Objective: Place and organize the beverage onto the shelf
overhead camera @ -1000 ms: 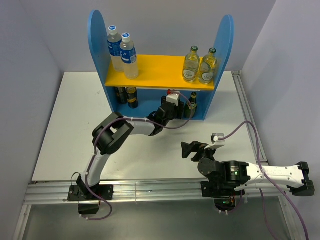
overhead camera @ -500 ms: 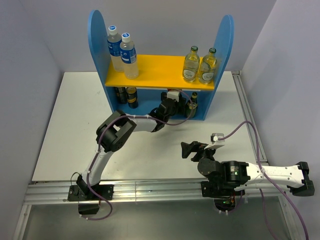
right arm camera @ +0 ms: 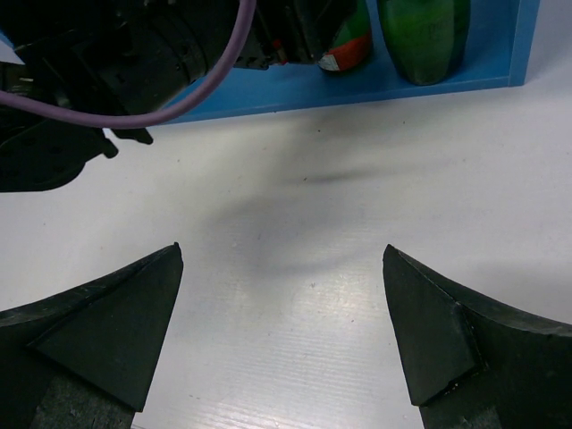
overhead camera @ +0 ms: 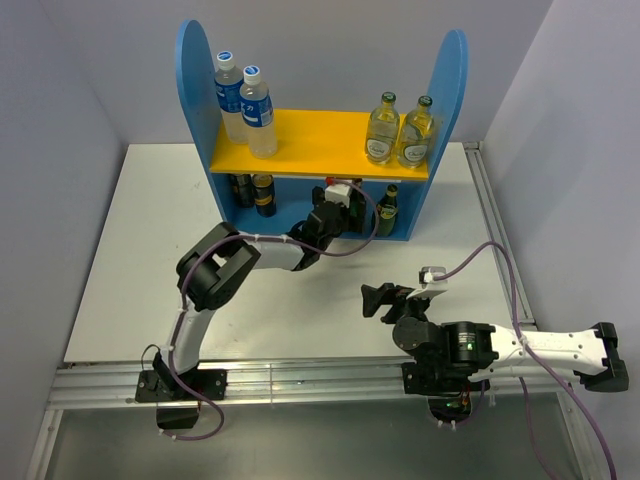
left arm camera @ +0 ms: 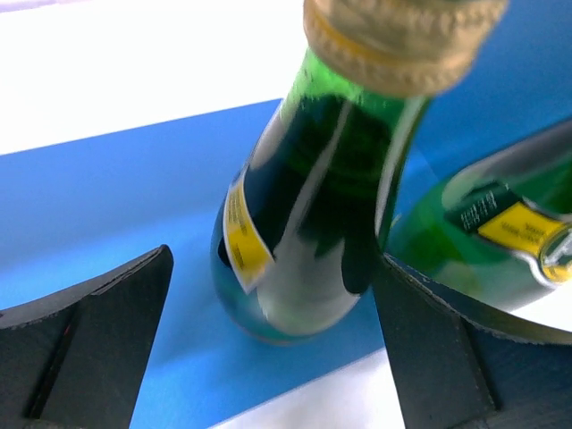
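The green bottle (left arm camera: 304, 197) stands upright on the blue lower board of the shelf (overhead camera: 195, 90), toward its right end, just beside a second green bottle (left arm camera: 483, 241). The left fingers (left arm camera: 89, 340) are spread apart on either side of it. The right-hand one sits at or very near the glass and the other is well clear, so nothing is clamped. The right fingers (right arm camera: 98, 322) are also apart, hanging over the bare tabletop (overhead camera: 140, 260).

The bottle looks like glass with a crimped cap, so it is probably rigid, fairly heavy, slick and breakable. It is also tall on a narrow base (a nudge near the cap could topple it into its neighbour). The safest hold is likely across the wide labelled body, below the tapering shoulder.
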